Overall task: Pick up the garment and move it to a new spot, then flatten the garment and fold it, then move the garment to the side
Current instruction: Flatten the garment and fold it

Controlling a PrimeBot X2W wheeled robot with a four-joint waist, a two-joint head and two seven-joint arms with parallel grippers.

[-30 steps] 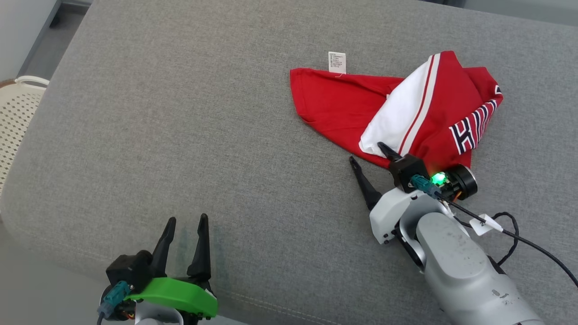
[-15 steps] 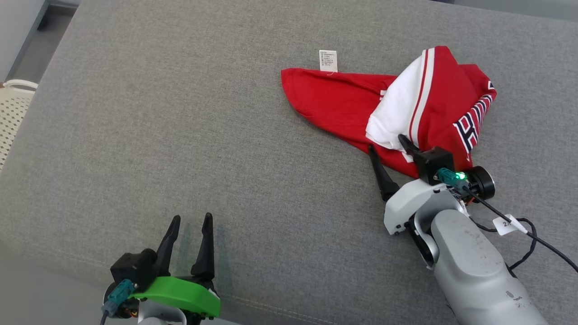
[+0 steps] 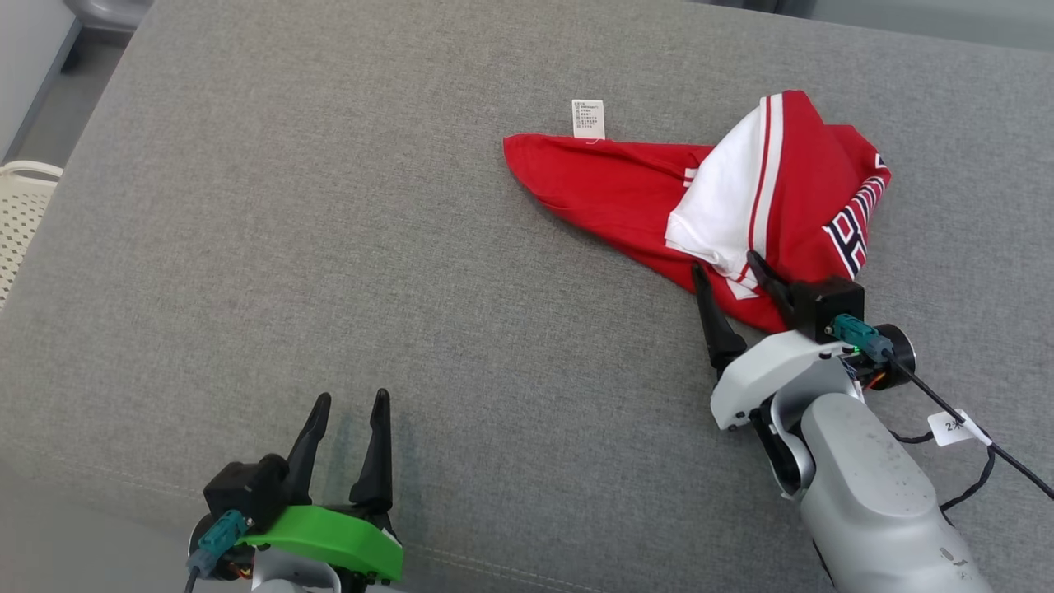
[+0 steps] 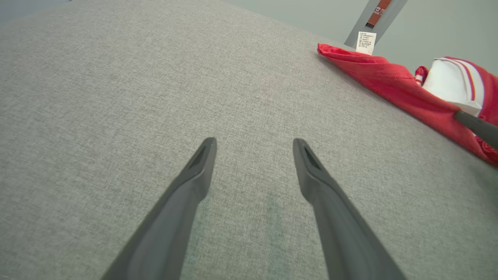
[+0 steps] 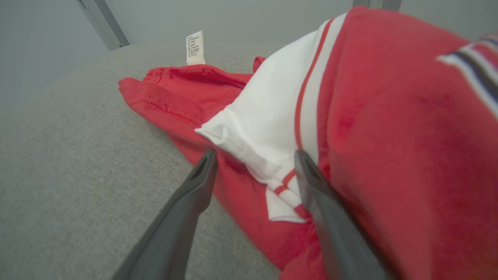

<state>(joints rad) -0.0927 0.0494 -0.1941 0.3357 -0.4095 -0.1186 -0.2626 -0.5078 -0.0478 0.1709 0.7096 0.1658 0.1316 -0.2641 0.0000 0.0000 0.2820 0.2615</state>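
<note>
The garment (image 3: 626, 198) is a red shirt with a white striped sleeve (image 3: 725, 206), lying crumpled at the right of the grey cushion (image 3: 329, 231). A white care label (image 3: 588, 119) sticks out at its far edge. My right gripper (image 3: 729, 268) is open at the garment's near edge, its fingers straddling the white sleeve cuff (image 5: 253, 155) and the red cloth under it. In the right wrist view the gripper (image 5: 255, 155) has the cloth between its open fingers. My left gripper (image 3: 350, 399) stands open over bare cushion at the lower left, apart from the garment (image 4: 389, 81).
A pale perforated basket (image 3: 16, 222) stands beyond the cushion's left edge. A black cable with a white tag (image 3: 955, 428) trails from my right wrist. A seam (image 3: 527, 568) runs along the cushion's near edge.
My right gripper has moved forward and right onto the garment's near edge, so the white cuff now lies between its open fingers. The head camera has shifted slightly. My left gripper has stayed put.
</note>
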